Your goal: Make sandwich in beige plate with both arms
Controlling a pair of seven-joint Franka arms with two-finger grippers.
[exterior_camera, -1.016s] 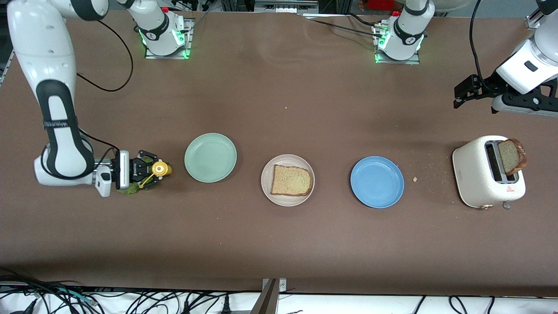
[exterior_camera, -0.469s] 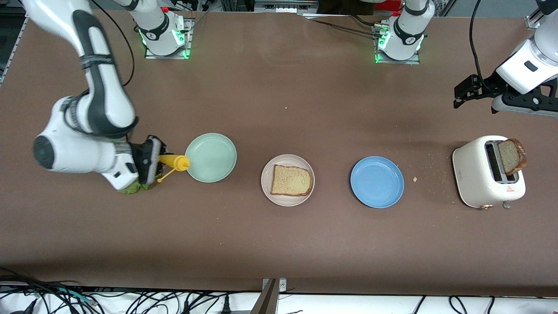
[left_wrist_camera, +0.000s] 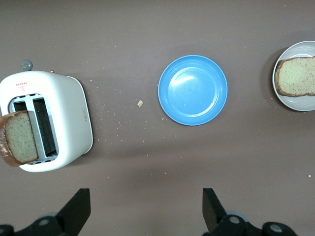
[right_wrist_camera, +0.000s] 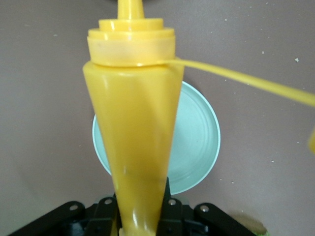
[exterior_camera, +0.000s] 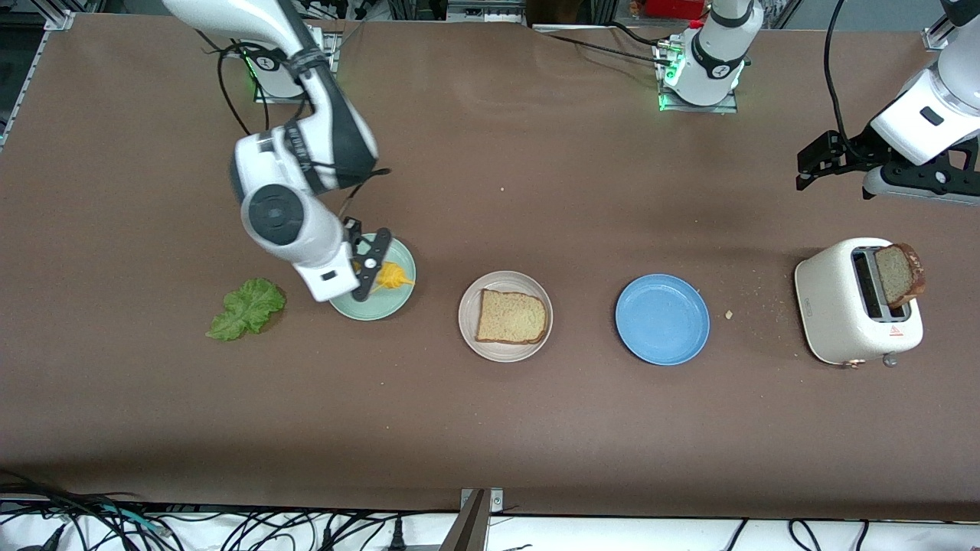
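Brown table (exterior_camera: 490, 428) all round; green lettuce (exterior_camera: 245, 308), yellow bottle (right_wrist_camera: 135, 132) above a mint-green plate (exterior_camera: 383, 306), light-brown bread (exterior_camera: 511, 316) with darker crust on the beige plate (exterior_camera: 468, 321), plain blue plate (exterior_camera: 662, 319), cream-white toaster (exterior_camera: 838, 306).

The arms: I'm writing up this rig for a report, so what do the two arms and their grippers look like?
Both arms are glossy white jointed shells with black joint sections and loose black cables, on bases lit green. The right arm bears pale lettering on a black band, with a round black cap. The right gripper and left gripper are black and two-fingered.
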